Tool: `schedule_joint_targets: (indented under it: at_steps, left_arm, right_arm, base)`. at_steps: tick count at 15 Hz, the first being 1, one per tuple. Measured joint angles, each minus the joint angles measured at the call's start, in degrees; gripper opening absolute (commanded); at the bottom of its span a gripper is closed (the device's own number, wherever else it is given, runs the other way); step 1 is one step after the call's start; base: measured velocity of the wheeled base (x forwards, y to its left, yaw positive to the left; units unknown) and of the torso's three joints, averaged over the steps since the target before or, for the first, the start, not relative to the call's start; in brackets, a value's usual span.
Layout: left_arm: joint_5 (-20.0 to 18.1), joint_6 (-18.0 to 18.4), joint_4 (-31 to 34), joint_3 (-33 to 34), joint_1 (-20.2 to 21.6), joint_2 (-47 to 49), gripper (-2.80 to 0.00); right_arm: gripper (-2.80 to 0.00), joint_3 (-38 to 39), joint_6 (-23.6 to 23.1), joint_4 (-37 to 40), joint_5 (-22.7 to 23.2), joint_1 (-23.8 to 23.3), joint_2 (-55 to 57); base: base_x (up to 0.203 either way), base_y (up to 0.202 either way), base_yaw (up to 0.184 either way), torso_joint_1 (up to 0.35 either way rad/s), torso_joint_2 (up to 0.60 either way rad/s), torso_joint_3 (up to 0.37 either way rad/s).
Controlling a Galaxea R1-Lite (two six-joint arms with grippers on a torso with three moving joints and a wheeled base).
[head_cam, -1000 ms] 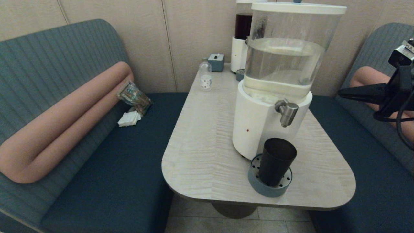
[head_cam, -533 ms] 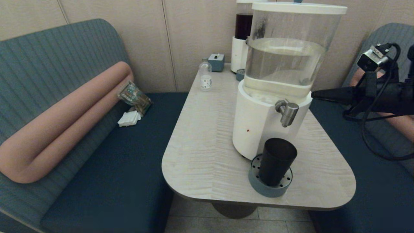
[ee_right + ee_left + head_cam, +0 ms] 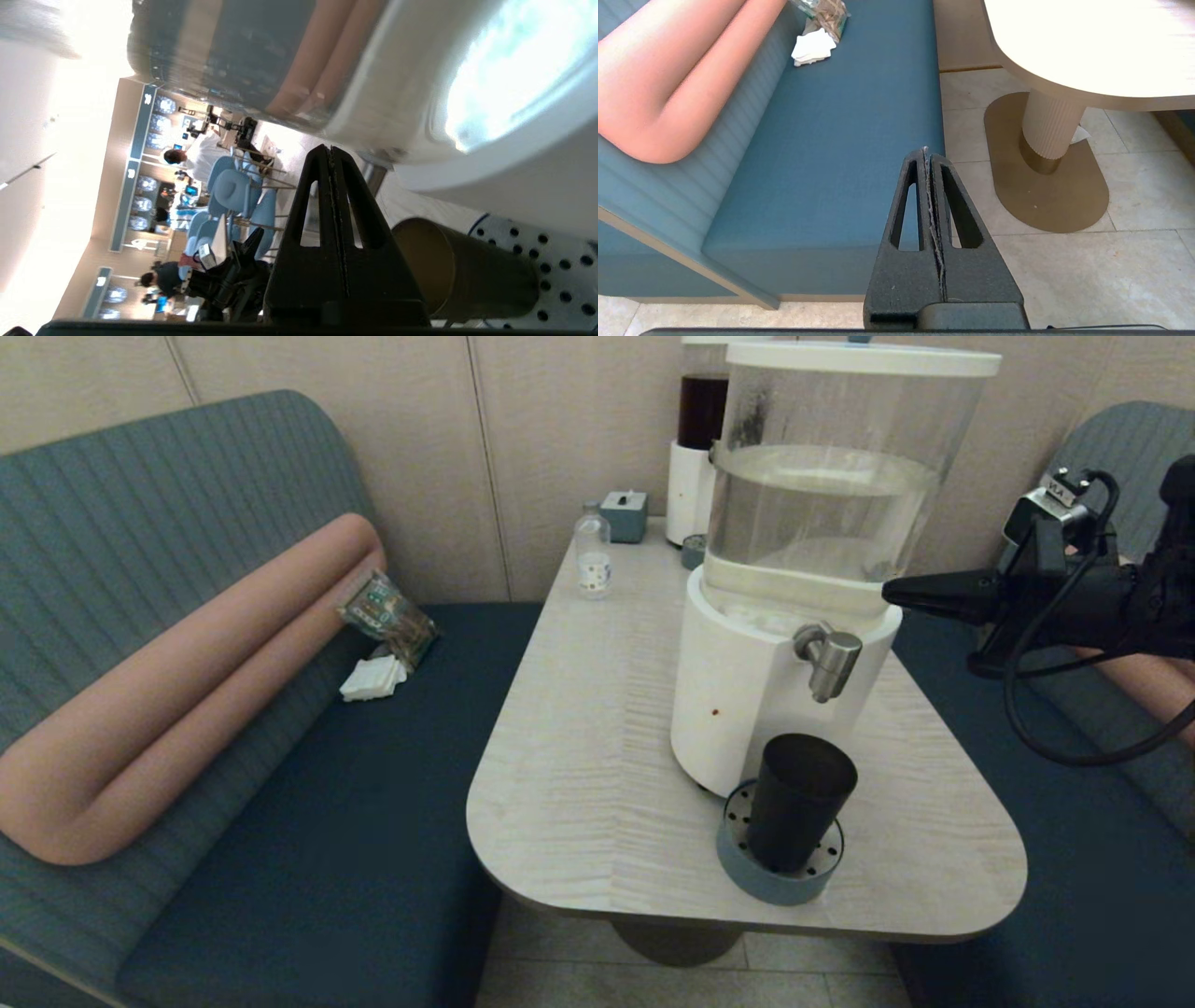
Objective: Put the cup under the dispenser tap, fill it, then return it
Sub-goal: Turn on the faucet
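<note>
right hand [image 3: 892,589] closed, level, beside tank [image 3: 826,504]

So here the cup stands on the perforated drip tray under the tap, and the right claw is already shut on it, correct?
Not quite. The cup does stand on the perforated drip tray below the dispenser tap, but the right claw is not on it. The head view shows it shut on nothing, up beside the tank, well clear of the cup.
</note>
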Motion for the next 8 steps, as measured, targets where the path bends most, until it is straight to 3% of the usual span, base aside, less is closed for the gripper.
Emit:
schedule_joint_targets:
  at_steps: [8]
  left_arm:
    - [0.0,0.0,0.0,0.0,0.0,0.0,-2.8]
  right_arm:
    - [-2.8,6.4,-0.1,0.1,0.2,0.4,-3.6]
  base:
    - [0.0,0.0,0.0,0.0,0.0,0.0]
